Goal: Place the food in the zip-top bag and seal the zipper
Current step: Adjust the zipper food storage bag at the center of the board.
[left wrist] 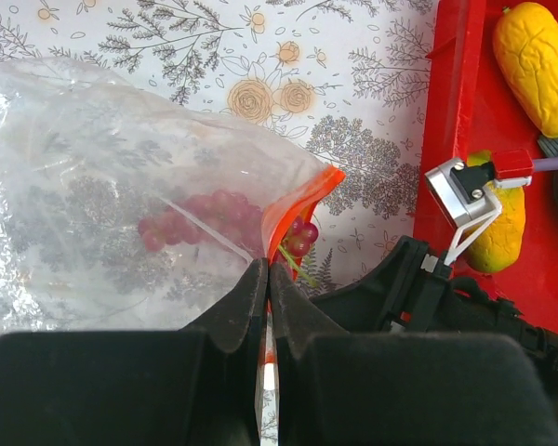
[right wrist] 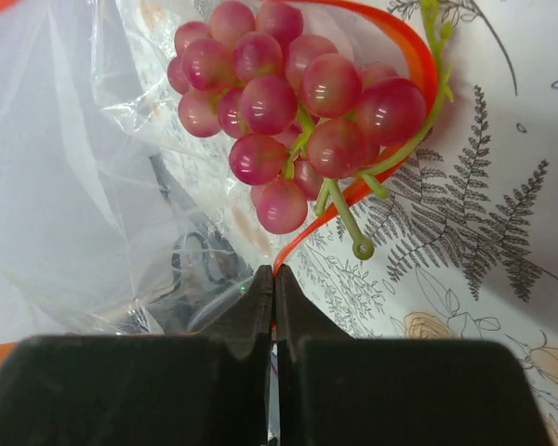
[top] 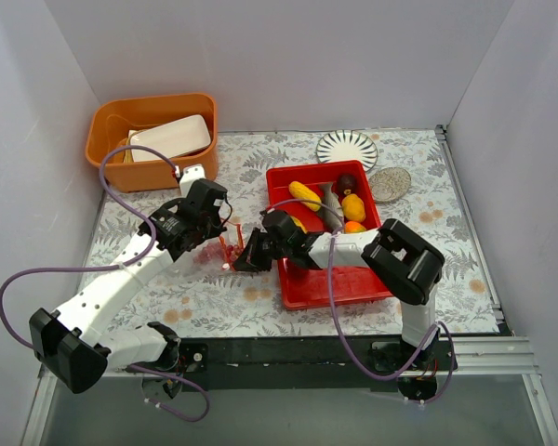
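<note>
Pinching the zipper (left wrist: 302,200) with my left claw (left wrist: 268,279), jaws pressed together; zip-top bag (left wrist: 121,186) spreads ahead of it. My right claw (right wrist: 274,283) likewise clamps that zipper, grapes (right wrist: 298,102) just ahead, straddling the mouth. Risk: any tug could roll them out

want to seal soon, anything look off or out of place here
Yes: the bunch of pink-purple toy grapes lies across the mouth of the clear plastic zip-top bag, its green stem poking out over the orange-red zipper strip; that would likely block sealing.
</note>
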Motion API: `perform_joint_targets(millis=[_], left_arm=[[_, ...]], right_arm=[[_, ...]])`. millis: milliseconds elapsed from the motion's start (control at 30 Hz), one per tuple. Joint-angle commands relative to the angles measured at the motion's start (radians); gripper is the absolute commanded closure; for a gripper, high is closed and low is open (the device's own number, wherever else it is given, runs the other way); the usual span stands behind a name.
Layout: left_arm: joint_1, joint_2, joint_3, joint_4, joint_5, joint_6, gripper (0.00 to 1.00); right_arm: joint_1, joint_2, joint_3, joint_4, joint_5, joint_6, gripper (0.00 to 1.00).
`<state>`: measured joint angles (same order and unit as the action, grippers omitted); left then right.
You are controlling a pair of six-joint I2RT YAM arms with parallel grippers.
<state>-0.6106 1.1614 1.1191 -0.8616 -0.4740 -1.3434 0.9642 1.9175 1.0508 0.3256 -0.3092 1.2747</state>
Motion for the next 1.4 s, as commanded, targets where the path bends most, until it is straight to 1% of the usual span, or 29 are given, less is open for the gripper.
perform_joint_targets(millis=[0,33,100,133,167,200,233,267,300,333,367,400,433,500,533,600,700,800,833,967,1000,1033,1067,1100,1133,1167,1233,1300,1367], left_arm=[[0.002,-0.045,0.01,0.015,-0.037,-0.01,1.0],[0.002,-0.046,0.011,0.012,-0.043,-0.007,1.0],[0.002,-0.043,0.027,0.0,-0.086,-0.007,1.0],[0.005,-0.045,0.031,-0.008,-0.103,-0.017,1.0],[0.008,-0.045,0.036,-0.014,-0.13,-0.019,1.0],[0.014,-0.049,0.045,-0.014,-0.141,-0.02,1.0],[0.032,-0.054,0.047,-0.014,-0.152,-0.025,1.0],[0.046,-0.06,0.047,-0.011,-0.153,-0.028,1.0],[0.06,-0.074,0.045,0.01,-0.152,-0.026,1.0],[0.092,-0.086,0.039,0.022,-0.15,-0.03,1.0],[0.109,-0.094,0.038,0.033,-0.147,-0.028,1.0],[0.126,-0.113,0.033,0.065,-0.134,-0.026,1.0],[0.15,-0.12,0.034,0.078,-0.13,-0.022,1.0],[0.164,-0.126,0.045,0.085,-0.141,-0.017,1.0],[0.173,-0.126,0.059,0.085,-0.149,-0.016,1.0],[0.183,-0.123,0.068,0.076,-0.161,-0.013,1.0],[0.198,-0.131,0.059,0.081,-0.173,-0.007,1.0],[0.201,-0.147,0.042,0.087,-0.16,-0.007,1.0],[0.202,-0.152,0.047,0.084,-0.16,-0.013,1.0],[0.206,-0.164,0.097,0.088,-0.221,0.029,1.0],[0.207,-0.163,0.119,0.096,-0.215,0.053,1.0],[0.207,-0.157,0.133,0.101,-0.203,0.059,1.0],[0.209,-0.151,0.137,0.104,-0.158,0.081,1.0],[0.209,-0.116,0.14,0.09,-0.152,0.075,1.0],[0.21,-0.1,0.133,0.073,-0.153,0.063,1.0],[0.21,-0.085,0.116,0.062,-0.152,0.047,1.0],[0.227,-0.057,0.062,0.064,-0.114,0.033,1.0],[0.245,-0.057,0.03,0.108,-0.045,0.021,1.0],[0.258,-0.054,0.013,0.142,-0.008,0.024,1.0]], right_arm=[[0.004,-0.07,0.054,-0.052,0.073,-0.095,0.99],[0.005,-0.093,0.073,-0.124,0.117,-0.177,0.99],[0.011,-0.126,0.173,-0.25,0.185,-0.268,0.99],[0.018,-0.136,0.207,-0.38,0.273,-0.353,0.99],[0.021,-0.143,0.294,-0.435,0.304,-0.403,0.99],[0.024,-0.153,0.337,-0.491,0.371,-0.447,0.99],[0.03,-0.15,0.389,-0.607,0.459,-0.487,0.99],[0.03,-0.146,0.44,-0.666,0.496,-0.57,0.99],[0.033,-0.129,0.545,-0.727,0.536,-0.606,0.99],[0.037,-0.121,0.589,-0.758,0.577,-0.656,0.99],[0.041,-0.112,0.629,-0.831,0.597,-0.722,0.99],[0.047,-0.1,0.7,-0.855,0.625,-0.756,0.99],[0.05,-0.094,0.724,-0.865,0.625,-0.793,0.99],[0.05,-0.049,0.793,-0.963,0.631,-0.851,0.99],[0.05,-0.034,0.846,-0.999,0.645,-0.867,0.99],[0.051,-0.006,0.865,-1.074,0.676,-0.879,0.99],[0.05,-0.012,0.818,-1.1,0.749,-0.85,0.99],[0.05,-0.075,0.683,-1.005,0.736,-0.833,0.99],[0.05,-0.087,0.66,-0.958,0.722,-0.822,0.98],[0.048,-0.117,0.626,-0.944,0.72,-0.779,0.98],[0.048,-0.152,0.606,-0.916,0.71,-0.779,0.98],[0.065,-0.181,0.579,-0.887,0.743,-0.775,0.98],[0.079,-0.224,0.537,-0.763,0.771,-0.791,0.98],[0.088,-0.317,0.417,-0.666,0.779,-0.816,0.95],[0.085,-0.352,0.378,-0.598,0.719,-0.825,0.93],[0.085,-0.376,0.356,-0.527,0.694,-0.863,0.92],[0.097,-0.374,0.417,-0.559,0.667,-0.894,0.92],[0.108,-0.365,0.445,-0.576,0.639,-0.942,0.92],[0.11,-0.361,0.459,-0.574,0.576,-0.953,0.92]])
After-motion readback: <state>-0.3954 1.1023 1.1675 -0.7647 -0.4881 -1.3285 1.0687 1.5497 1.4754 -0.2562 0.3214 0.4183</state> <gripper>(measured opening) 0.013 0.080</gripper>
